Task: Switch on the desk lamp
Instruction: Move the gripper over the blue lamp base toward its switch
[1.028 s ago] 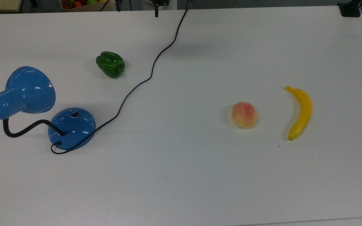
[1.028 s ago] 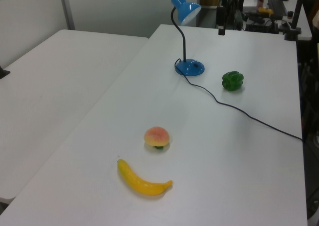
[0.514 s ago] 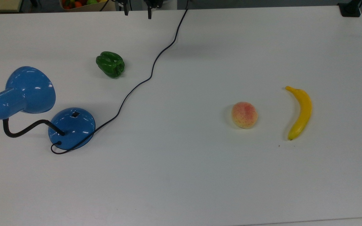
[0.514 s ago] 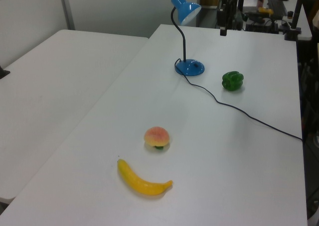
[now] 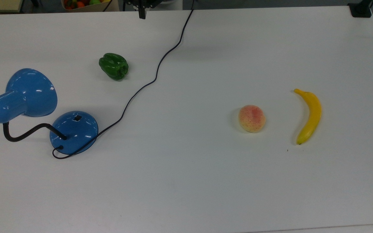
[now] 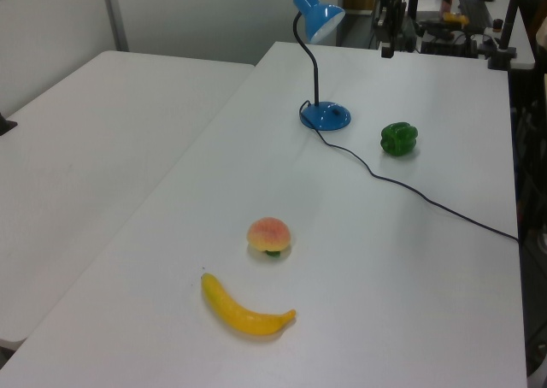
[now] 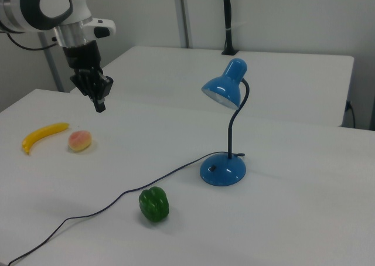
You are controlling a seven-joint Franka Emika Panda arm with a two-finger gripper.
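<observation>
The lamp (image 7: 225, 128) stands by the pepper (image 7: 154, 204), its cord (image 5: 147, 84) trailing across the table (image 5: 189, 181). The gripper (image 7: 99, 105) hangs high and well apart from it, fingers pressed together, holding nothing.

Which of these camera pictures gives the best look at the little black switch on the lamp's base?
The top view: the switch is a clear black square on the blue base, seen from above. In the right view it is a small dark spot on the base's front. In the left view it is a tiny dark mark.
</observation>
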